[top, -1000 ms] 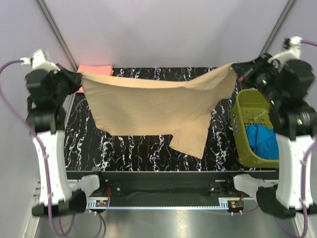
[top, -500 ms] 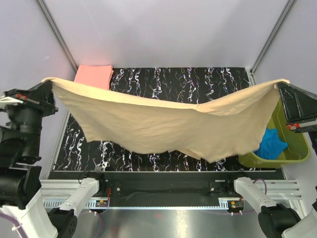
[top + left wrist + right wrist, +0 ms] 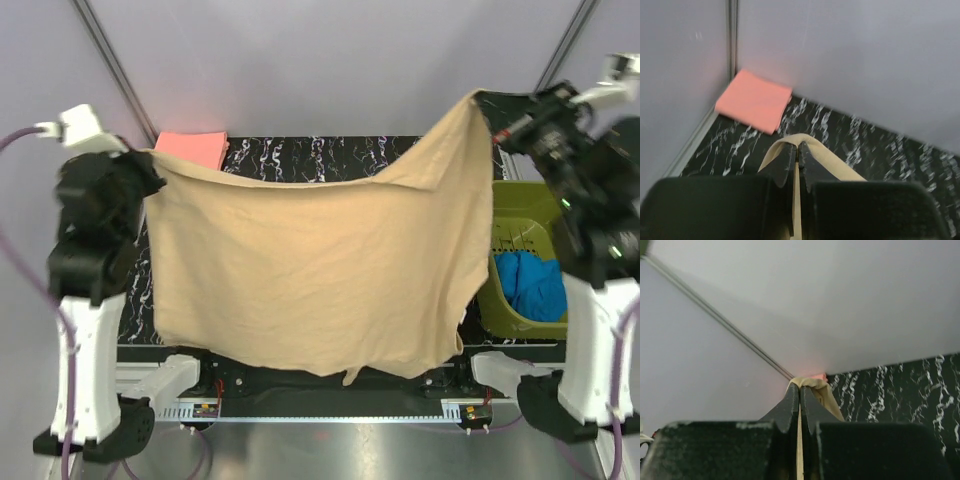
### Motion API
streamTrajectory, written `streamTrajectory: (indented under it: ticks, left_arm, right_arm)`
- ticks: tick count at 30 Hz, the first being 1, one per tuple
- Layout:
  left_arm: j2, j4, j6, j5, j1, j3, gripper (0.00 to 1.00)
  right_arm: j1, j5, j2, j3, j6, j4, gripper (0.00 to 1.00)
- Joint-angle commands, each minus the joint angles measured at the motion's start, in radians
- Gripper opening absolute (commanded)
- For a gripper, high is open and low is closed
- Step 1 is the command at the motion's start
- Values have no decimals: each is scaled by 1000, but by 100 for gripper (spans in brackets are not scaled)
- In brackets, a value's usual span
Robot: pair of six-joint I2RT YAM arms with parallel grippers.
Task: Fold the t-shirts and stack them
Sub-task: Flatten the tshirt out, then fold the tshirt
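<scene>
The tan-beige t-shirt [image 3: 310, 270] hangs spread in the air between my two grippers, covering most of the table in the top view. My left gripper [image 3: 152, 163] is shut on its left top corner; the cloth [image 3: 790, 142] folds over the fingertips in the left wrist view. My right gripper [image 3: 483, 103] is shut on its right top corner, held higher; the cloth [image 3: 815, 385] shows at the fingertips in the right wrist view. The salmon-pink t-shirt [image 3: 195, 147] lies folded at the table's far left corner, also in the left wrist view [image 3: 754, 100].
An olive-green basket [image 3: 515, 215] stands at the table's right side with a blue cloth [image 3: 530, 283] in it. The black marbled table [image 3: 330, 155] shows behind the shirt. Grey walls close in at the back and sides.
Both arms swung the tan shirt up and toward the camera, then back. It now billows out flatter, its hem reaching the near table edge, the right corner higher than the left.
</scene>
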Motion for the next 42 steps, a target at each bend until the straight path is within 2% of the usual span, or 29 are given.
streamTrajectory:
  ticks: [1, 5, 10, 16, 21, 27, 36, 42]
  left_arm:
    - [89, 71, 4, -36, 10, -150, 0]
    - [182, 192, -15, 18, 70, -380, 1]
    - [359, 272, -23, 35, 116, -453, 0]
    - [639, 282, -55, 107, 165, -344, 0]
    - [767, 248, -58, 136, 177, -261, 0]
    - [854, 182, -42, 147, 187, -192, 0]
    - [779, 180, -47, 150, 208, -316, 0]
    - [795, 144, -50, 148, 208, -346, 0]
  right_arm:
    - [4, 44, 135, -138, 30, 175, 0]
    - [4, 41, 254, -274, 18, 236, 0]
    - [4, 20, 460, -272, -35, 243, 0]
    - [2, 1, 704, -131, -82, 169, 0]
    - [4, -34, 826, 15, -64, 66, 0]
    - [4, -43, 783, -66, -6, 28, 0]
    - [2, -43, 564, -308, 4, -18, 0]
    - [4, -49, 457, -451, 2, -33, 0]
